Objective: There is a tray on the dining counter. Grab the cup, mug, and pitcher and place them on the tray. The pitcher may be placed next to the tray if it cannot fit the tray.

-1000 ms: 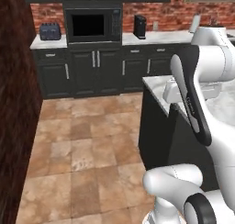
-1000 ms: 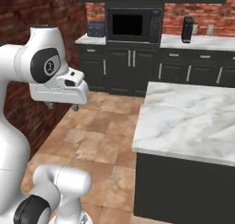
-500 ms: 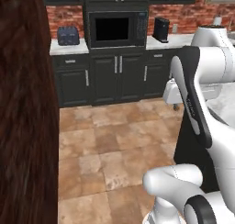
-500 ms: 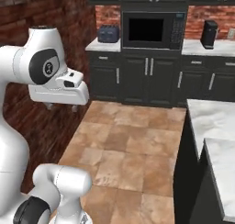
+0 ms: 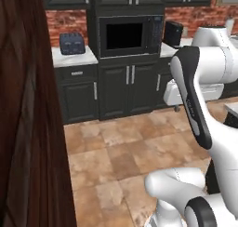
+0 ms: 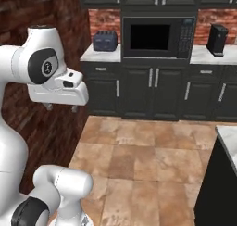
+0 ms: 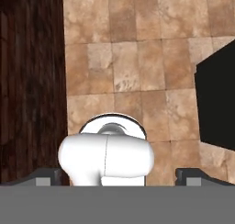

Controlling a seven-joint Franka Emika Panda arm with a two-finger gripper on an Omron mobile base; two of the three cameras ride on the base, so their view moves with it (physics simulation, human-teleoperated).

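1. We see the gripper point(image 6: 60, 108) hanging under the white hand, its two short fingers point(image 6: 47, 107) spread wide with nothing between them, above a tan stone-tile floor point(image 6: 139, 155) with mottled square slabs.
2. In the hand view the finger tips sit at the far left and far right of the bottom edge, well apart.
3. Of the task's things, we can make out only a corner of the dining counter point(image 6: 227, 141): a sliver of pale marble top over a flat black base, cut off by the right edge of the right base view.
4. Ahead stand dark panelled cabinets point(image 5: 128, 89) with slim metal handles, a black built-in microwave point(image 6: 157, 36), a boxy blue-grey toaster point(image 6: 105, 40) and a tall dark appliance point(image 6: 216, 40) on a white counter, backed by red brick.
5. A dark reddish brick wall point(image 5: 28, 128) blocks the left of the left base view.
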